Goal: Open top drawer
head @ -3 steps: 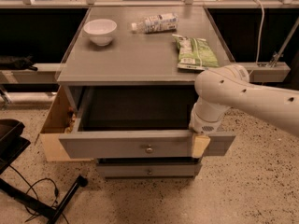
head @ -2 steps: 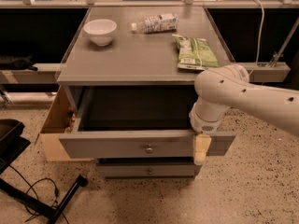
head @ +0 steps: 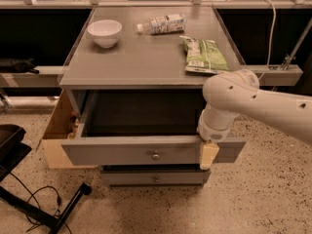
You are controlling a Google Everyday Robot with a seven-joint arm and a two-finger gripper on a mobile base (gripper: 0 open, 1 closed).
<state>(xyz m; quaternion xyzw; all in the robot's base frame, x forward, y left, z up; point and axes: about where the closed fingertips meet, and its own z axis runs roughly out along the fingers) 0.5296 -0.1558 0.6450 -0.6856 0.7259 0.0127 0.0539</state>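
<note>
The top drawer (head: 122,151) is a wide grey front with a small round metal knob (head: 155,155) at its centre. It stands pulled out from the grey cabinet, and its dark inside shows behind the front. My gripper (head: 209,155) hangs from the white arm (head: 253,101) at the right end of the drawer front. A pale finger (head: 209,156) lies over the front's top edge, right of the knob. A shorter grey drawer (head: 155,178) with the same knob sits shut below.
On the cabinet top (head: 146,57) stand a white bowl (head: 104,32), a lying plastic bottle (head: 162,24) and a green snack bag (head: 204,55). A black stand (head: 29,204) with cables is on the speckled floor at the left. Dark shelving runs behind.
</note>
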